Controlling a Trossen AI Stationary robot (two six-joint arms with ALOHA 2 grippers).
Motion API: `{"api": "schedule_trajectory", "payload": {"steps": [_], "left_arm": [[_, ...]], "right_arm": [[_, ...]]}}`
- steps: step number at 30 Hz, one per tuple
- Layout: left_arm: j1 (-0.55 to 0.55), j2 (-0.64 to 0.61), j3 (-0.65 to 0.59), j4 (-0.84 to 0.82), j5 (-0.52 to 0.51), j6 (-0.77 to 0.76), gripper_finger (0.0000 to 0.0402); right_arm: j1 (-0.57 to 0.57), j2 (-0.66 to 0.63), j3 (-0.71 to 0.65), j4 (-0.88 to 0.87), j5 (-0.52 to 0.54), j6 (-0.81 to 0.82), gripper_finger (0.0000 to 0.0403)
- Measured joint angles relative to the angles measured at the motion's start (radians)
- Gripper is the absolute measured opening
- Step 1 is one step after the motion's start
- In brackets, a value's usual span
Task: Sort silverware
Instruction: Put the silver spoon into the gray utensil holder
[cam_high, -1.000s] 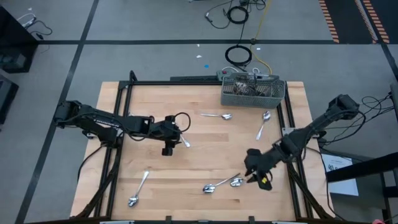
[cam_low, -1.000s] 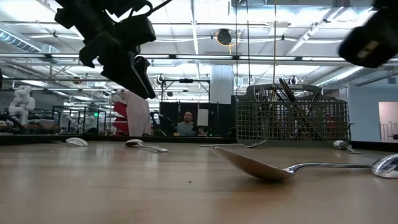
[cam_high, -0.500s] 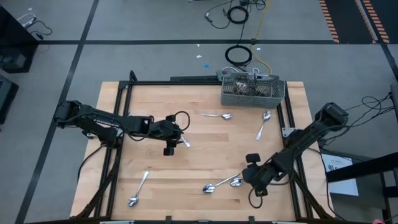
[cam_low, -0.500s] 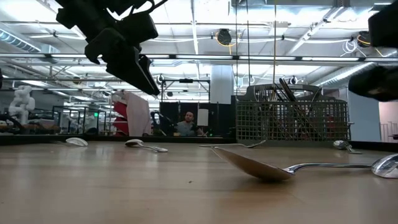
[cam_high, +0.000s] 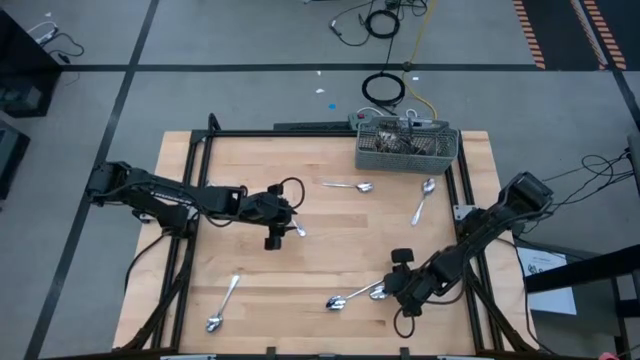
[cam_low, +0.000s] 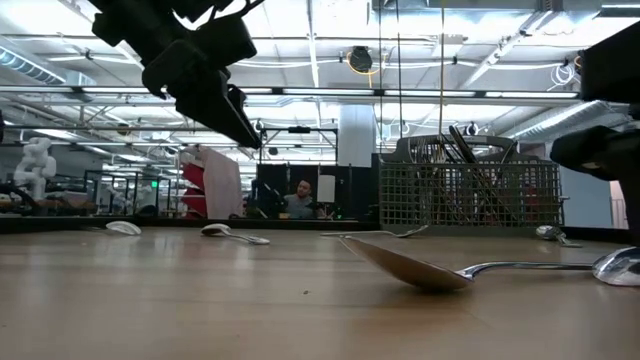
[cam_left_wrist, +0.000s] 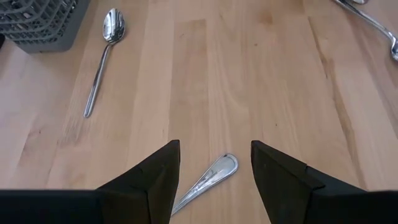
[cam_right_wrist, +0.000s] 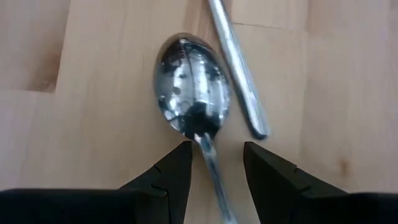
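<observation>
The silverware lies scattered on the wooden table (cam_high: 330, 250). My right gripper (cam_right_wrist: 216, 168) is open, low over a spoon (cam_right_wrist: 189, 87) near the table's near right. Its fingers stand on either side of the spoon's neck; I see no touch. A second spoon's handle (cam_right_wrist: 239, 68) lies beside the bowl. My left gripper (cam_left_wrist: 214, 180) is open and raised above the table's middle (cam_low: 230, 110). A silver handle end (cam_left_wrist: 214, 174) lies on the wood below the gap between its fingers.
A grey mesh basket (cam_high: 407, 148) holding silverware stands at the far edge. Loose spoons lie near it (cam_high: 350, 185) (cam_high: 424, 200) and at the near left (cam_high: 225, 300). Black frame rails (cam_high: 185, 250) run along both sides of the table.
My right gripper has come down, turning as it went. It now stands low over the pair of spoons at the near right. Its fingers have stayed apart.
</observation>
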Motion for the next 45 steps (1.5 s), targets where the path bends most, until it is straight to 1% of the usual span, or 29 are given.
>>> {"api": "schedule_trajectory", "payload": {"steps": [4, 7, 9, 12, 13, 14, 19, 23, 32, 39, 45], "left_arm": [[0.0, 0.0, 0.0, 0.002, 0.0, -0.046, 0.0205], [0.0, 0.0, 0.0, 0.0, 0.0, -0.047, 0.0205], [0.0, 0.0, 0.0, -0.001, 0.0, -0.047, 0.0205], [0.0, 0.0, 0.0, -0.002, 0.0, -0.047, 0.0205], [0.0, 0.0, 0.0, -0.002, 0.0, -0.047, 0.0205], [0.0, 0.0, 0.0, -0.002, 0.0, -0.047, 0.0205], [0.0, 0.0, 0.0, 0.001, 0.0, -0.047, 0.0205], [0.0, 0.0, 0.0, 0.001, 0.0, -0.047, 0.0205], [0.0, 0.0, 0.0, 0.001, -0.005, -0.047, 0.0205], [0.001, 0.0, 0.0, 0.018, -0.007, -0.046, 0.0205], [0.001, 0.0, 0.0, 0.043, -0.007, -0.047, 0.0205]], "right_arm": [[0.003, 0.044, 0.001, 0.042, 0.008, 0.005, 0.0137], [0.007, 0.066, 0.003, 0.053, 0.009, 0.034, 0.0119], [0.012, 0.073, 0.004, 0.05, 0.013, 0.054, 0.0092], [0.022, 0.073, 0.004, 0.042, 0.006, 0.067, 0.0034], [0.026, 0.07, 0.004, 0.04, 0.003, 0.066, 0.0019], [0.029, 0.067, 0.003, 0.039, 0.001, 0.065, 0.0012], [0.041, 0.029, -0.001, 0.03, -0.005, 0.115, 0.0006], [0.042, -0.037, -0.005, 0.008, -0.035, 0.128, 0.0004], [-0.008, -0.26, -0.004, 0.024, 0.092, 0.135, 0.0002], [-0.045, -0.435, -0.003, 0.025, 0.302, 0.121, 0.0001], [-0.069, -0.55, -0.003, 0.053, 0.389, 0.075, 0.0001]]}}
